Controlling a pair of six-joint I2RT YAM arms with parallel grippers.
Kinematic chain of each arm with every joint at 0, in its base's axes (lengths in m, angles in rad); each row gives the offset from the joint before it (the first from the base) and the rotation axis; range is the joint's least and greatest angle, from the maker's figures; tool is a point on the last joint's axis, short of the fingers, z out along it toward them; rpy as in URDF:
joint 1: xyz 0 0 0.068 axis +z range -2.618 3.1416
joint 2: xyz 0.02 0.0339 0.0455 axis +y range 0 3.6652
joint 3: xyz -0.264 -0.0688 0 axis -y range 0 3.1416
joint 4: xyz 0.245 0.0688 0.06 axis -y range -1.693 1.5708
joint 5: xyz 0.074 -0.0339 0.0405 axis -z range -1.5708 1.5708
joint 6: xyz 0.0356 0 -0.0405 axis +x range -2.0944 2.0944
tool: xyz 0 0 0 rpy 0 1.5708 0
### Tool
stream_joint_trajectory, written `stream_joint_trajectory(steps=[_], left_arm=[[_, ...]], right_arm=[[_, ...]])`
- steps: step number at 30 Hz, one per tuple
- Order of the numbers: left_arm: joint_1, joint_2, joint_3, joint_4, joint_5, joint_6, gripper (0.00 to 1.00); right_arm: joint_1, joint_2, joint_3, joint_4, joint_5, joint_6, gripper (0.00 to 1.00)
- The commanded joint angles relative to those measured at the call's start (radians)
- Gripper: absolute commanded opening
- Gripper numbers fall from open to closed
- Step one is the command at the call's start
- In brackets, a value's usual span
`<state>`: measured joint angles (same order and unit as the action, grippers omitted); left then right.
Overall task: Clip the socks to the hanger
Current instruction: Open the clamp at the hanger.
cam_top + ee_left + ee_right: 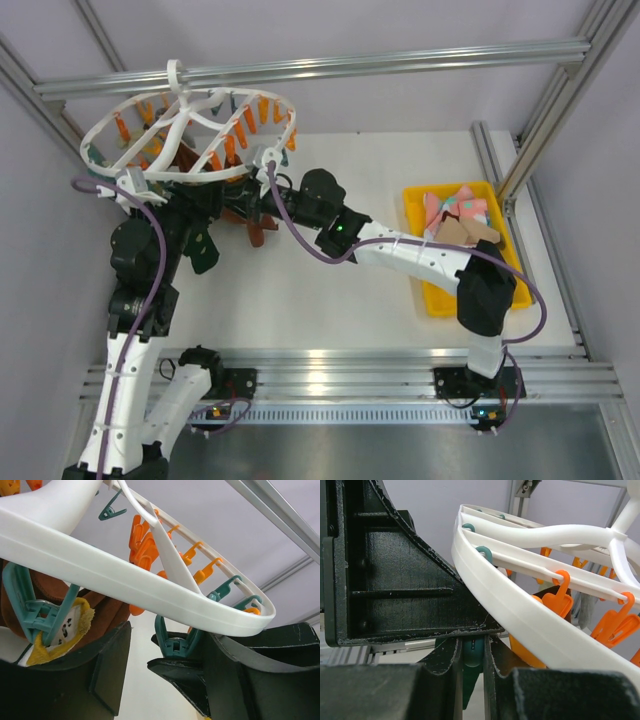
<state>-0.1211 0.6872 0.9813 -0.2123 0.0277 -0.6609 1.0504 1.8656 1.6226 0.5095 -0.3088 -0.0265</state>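
Note:
The white ring hanger (105, 130) hangs by its hook from the rail, orange and teal clips dangling below it. A maroon-brown sock (256, 228) and a dark green sock (203, 250) hang under it. My left gripper (175, 205) is under the ring's near left side. In the left wrist view it (137, 675) stands open, a teal clip (177, 642) resting against its right finger (200, 680). To the left, another teal clip (27, 612) pinches brown and yellowish fabric (75, 625). My right gripper (472, 652) is shut on a teal clip (472, 655) under the hanger rim (530, 615).
A yellow tray (430, 295) at the right holds pink-patterned and beige socks (455, 212). An aluminium rail (350, 65) crosses the back, frame posts stand at the right, and the right arm (400, 250) stretches across the table's middle.

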Motion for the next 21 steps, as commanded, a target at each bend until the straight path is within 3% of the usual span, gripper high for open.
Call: stream_joint_trajectory(steps=[1,4,10,12,13,14,15,17,21], left_arm=[[0.005,-0.006,0.008,0.198,-0.064,-0.017,0.61],[0.006,-0.003,0.007,0.203,-0.055,-0.029,0.51],[0.006,-0.002,0.014,0.202,-0.038,-0.048,0.1],[0.005,-0.003,0.01,0.195,-0.035,-0.048,0.0],[0.005,-0.003,0.01,0.186,-0.035,-0.049,0.0],[0.006,-0.002,0.008,0.185,-0.035,-0.049,0.0],[0.006,-0.003,0.005,0.182,-0.035,-0.051,0.0],[0.006,0.001,0.005,0.18,-0.032,-0.052,0.0],[0.006,0.012,0.005,0.179,-0.032,-0.059,0.0]], right_arm=[[0.036,-0.063,-0.026,0.003,-0.199,0.008,0.0],[0.036,-0.066,-0.03,0.003,-0.2,0.007,0.0],[0.034,-0.068,-0.04,-0.015,-0.194,-0.003,0.0],[0.034,-0.071,-0.036,-0.041,-0.181,-0.004,0.12],[0.033,-0.078,-0.038,-0.061,-0.179,-0.012,0.2],[0.03,-0.086,-0.052,-0.065,-0.177,-0.015,0.35],[0.026,-0.095,-0.065,-0.066,-0.168,-0.022,0.41],[0.022,-0.126,-0.108,-0.077,-0.159,-0.032,0.5],[0.005,-0.187,-0.194,-0.098,-0.153,-0.049,0.57]])
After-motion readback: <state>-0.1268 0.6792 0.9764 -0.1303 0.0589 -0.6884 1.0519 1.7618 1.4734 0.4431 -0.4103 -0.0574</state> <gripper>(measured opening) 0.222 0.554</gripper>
